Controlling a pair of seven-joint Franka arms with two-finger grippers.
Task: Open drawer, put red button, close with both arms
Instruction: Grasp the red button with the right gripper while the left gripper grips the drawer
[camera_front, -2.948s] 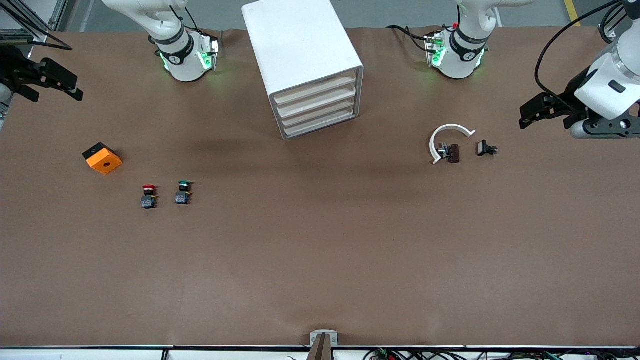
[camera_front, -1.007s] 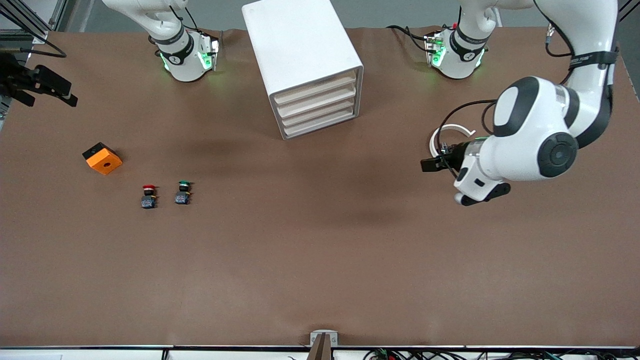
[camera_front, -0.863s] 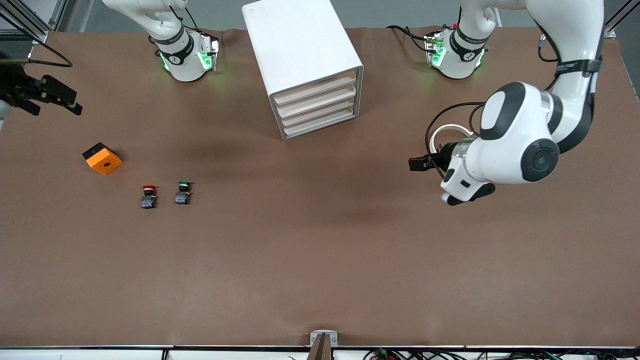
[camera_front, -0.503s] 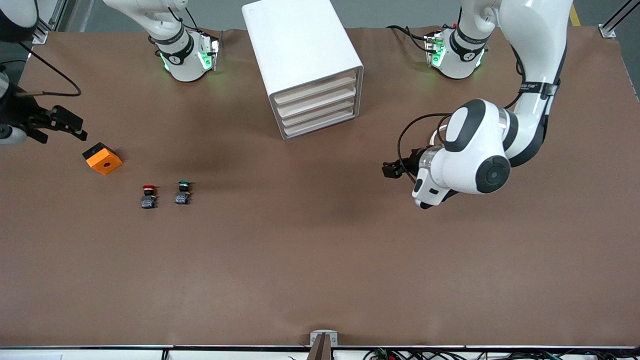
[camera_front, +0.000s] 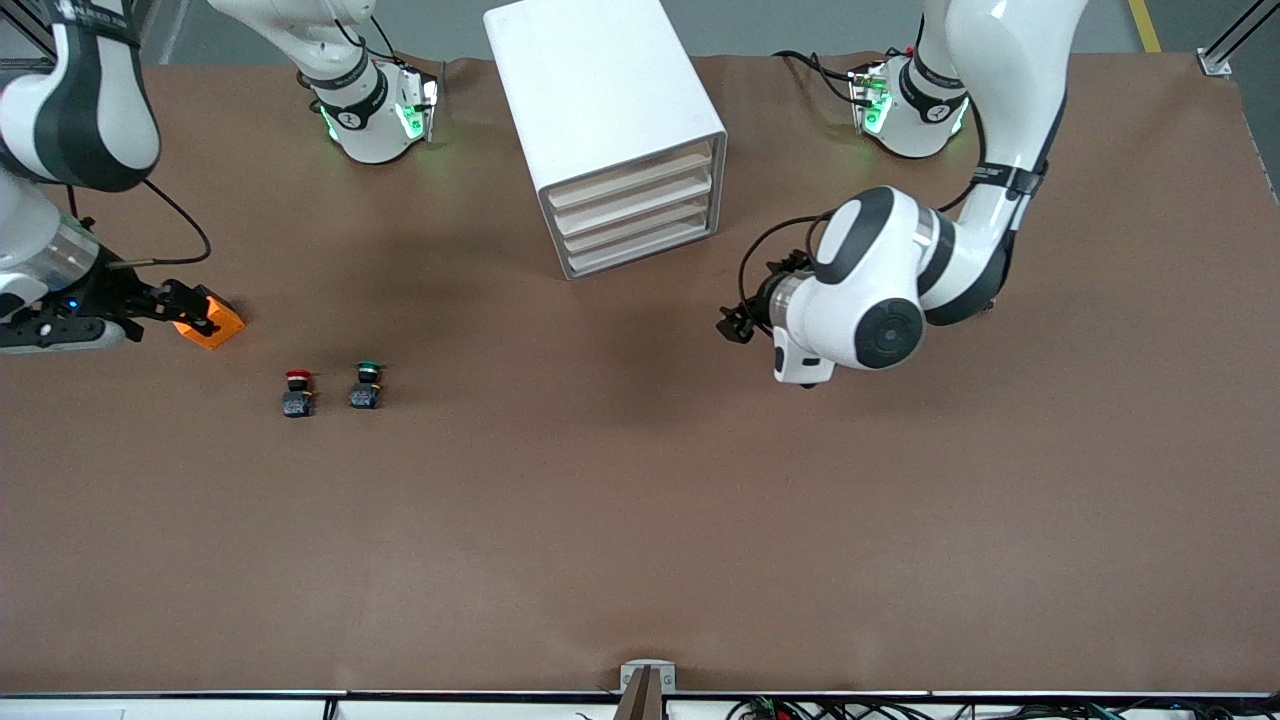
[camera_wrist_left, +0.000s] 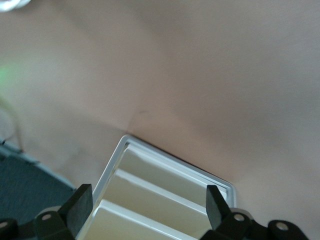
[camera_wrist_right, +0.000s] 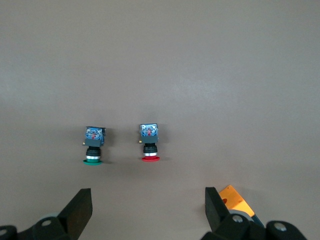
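Nearest the front camera lies the red button (camera_front: 297, 392), on its side on the brown table (camera_front: 640, 520) toward the right arm's end; the green button (camera_front: 366, 386) is just beside it, at about three o'clock from it in the front view, the two apart and not touching. A little farther off, at about ten o'clock from the red button, lies the orange block (camera_front: 222, 322); my right gripper (camera_front: 195, 312) hangs over that block with its fingers spread wide and nothing between them, and its wrist camera looks down on the red button (camera_wrist_right: 150, 143) and the green one (camera_wrist_right: 93, 145). My left gripper (camera_front: 733, 328) is over bare table at about four o'clock from the white cabinet (camera_front: 600, 100), likewise spread and empty, its wrist camera showing mostly table, with the cabinet's front low in the picture. Farthest back, the drawer (camera_front: 630, 172) sits flush in the cabinet, as do the three below it.

I judge the opening step to be in hand and not yet begun in earnest. Next my left gripper must meet the top drawer's front edge squarely, catch it and draw it out; my right should line up over the red cap, clear of the green one.
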